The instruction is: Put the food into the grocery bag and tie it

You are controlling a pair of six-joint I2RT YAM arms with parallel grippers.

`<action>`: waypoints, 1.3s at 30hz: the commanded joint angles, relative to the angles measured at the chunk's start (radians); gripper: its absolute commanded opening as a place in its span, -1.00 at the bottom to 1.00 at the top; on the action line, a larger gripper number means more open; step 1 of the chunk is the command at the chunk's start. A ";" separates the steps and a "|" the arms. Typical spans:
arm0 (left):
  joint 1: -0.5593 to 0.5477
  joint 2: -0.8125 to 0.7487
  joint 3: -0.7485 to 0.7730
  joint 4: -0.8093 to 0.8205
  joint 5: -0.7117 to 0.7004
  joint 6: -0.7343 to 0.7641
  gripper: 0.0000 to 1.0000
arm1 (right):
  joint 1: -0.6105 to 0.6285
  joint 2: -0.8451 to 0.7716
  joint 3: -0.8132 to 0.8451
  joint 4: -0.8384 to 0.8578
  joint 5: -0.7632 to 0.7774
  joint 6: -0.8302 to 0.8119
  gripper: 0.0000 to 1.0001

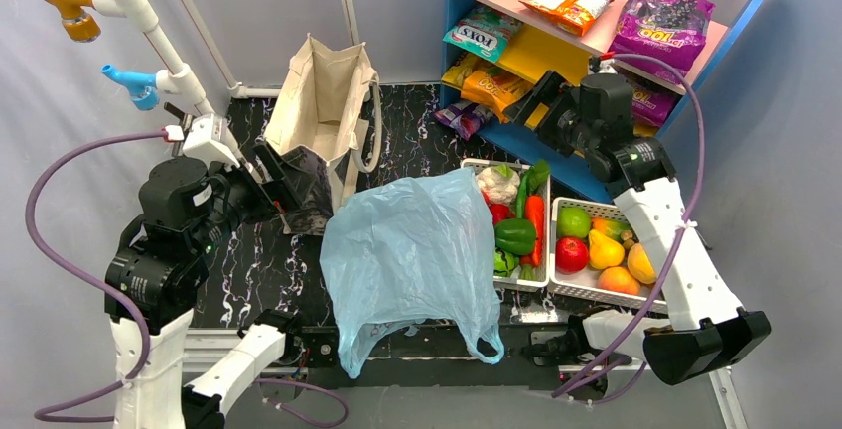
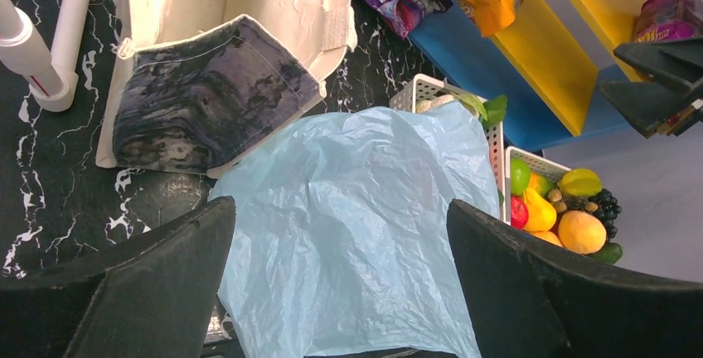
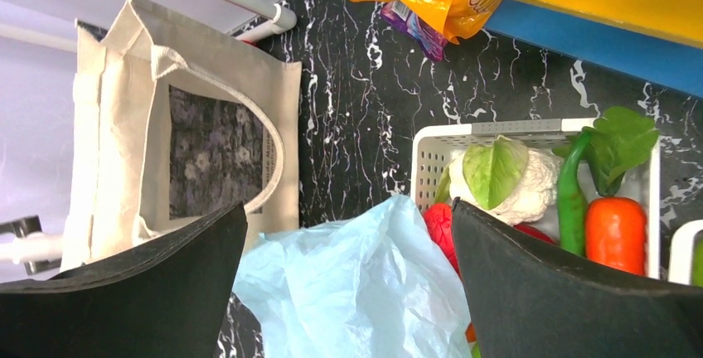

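Note:
The light-blue plastic grocery bag (image 1: 412, 255) lies crumpled flat on the dark marble table, its handle loops (image 1: 482, 342) hanging over the near edge. It partly covers a white basket (image 1: 487, 164) holding cauliflower, a green pepper (image 1: 514, 236) and a carrot. A second white basket (image 1: 596, 300) holds a red apple (image 1: 571, 253), a green apple (image 1: 573, 221), pears and small brown balls (image 1: 628, 240). My left gripper (image 1: 281, 189) is open and empty, raised left of the bag (image 2: 356, 209). My right gripper (image 1: 531, 101) is open and empty, high behind the baskets, in front of the snack shelf.
A beige canvas tote (image 1: 318, 101) stands open at the back left, close to my left gripper. A blue and yellow shelf (image 1: 556, 52) with snack packets stands at the back right. A white pipe rack (image 1: 149, 22) with orange and blue hooks leans at the far left.

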 commanded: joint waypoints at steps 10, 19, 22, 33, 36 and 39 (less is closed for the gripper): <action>0.004 -0.028 0.002 -0.020 0.013 0.067 0.99 | 0.019 0.125 -0.038 0.100 0.196 0.165 1.00; 0.003 -0.056 -0.010 -0.024 0.005 0.053 0.99 | 0.021 0.232 -0.094 0.264 0.240 0.181 1.00; 0.004 -0.058 -0.010 -0.029 0.005 0.046 0.99 | 0.022 0.279 -0.080 0.300 0.254 0.190 1.00; 0.004 -0.068 -0.018 -0.039 -0.043 0.046 0.99 | 0.018 0.489 0.098 0.326 0.324 0.185 1.00; 0.004 -0.062 -0.013 -0.035 -0.049 0.045 0.99 | 0.015 0.547 0.157 0.332 0.328 0.172 1.00; 0.003 -0.066 -0.023 -0.030 -0.067 0.038 0.99 | 0.002 0.600 0.207 0.335 0.318 0.174 0.87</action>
